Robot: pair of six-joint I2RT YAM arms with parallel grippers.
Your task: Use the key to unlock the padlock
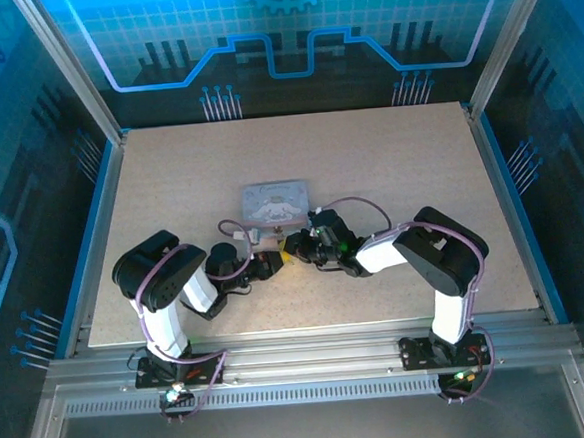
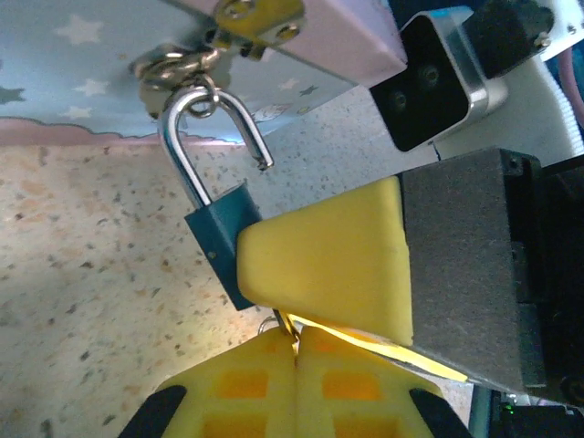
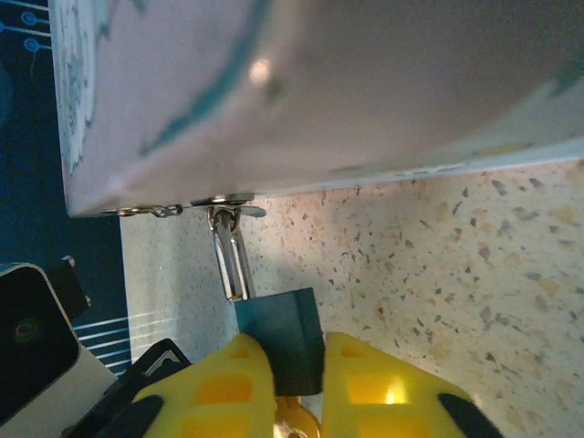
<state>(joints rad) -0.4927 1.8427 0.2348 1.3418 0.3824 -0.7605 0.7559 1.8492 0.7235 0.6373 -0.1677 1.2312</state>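
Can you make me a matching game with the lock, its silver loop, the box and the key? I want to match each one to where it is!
Things:
1 padlock
2 shackle
3 tin box
4 key

Places:
A pinched in the shut left gripper
B squeezed in the right gripper
C hooked through the ring on the tin box's latch
D standing on the table

Pairs: 1-B, 2-C, 3-D, 4-A

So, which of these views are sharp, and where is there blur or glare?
Top external: table evenly lit, blue cast on the walls. Left wrist: padlock sharp, glare along its shackle. Right wrist: tin close and out of focus, with one bright glint; the padlock body is fairly sharp.
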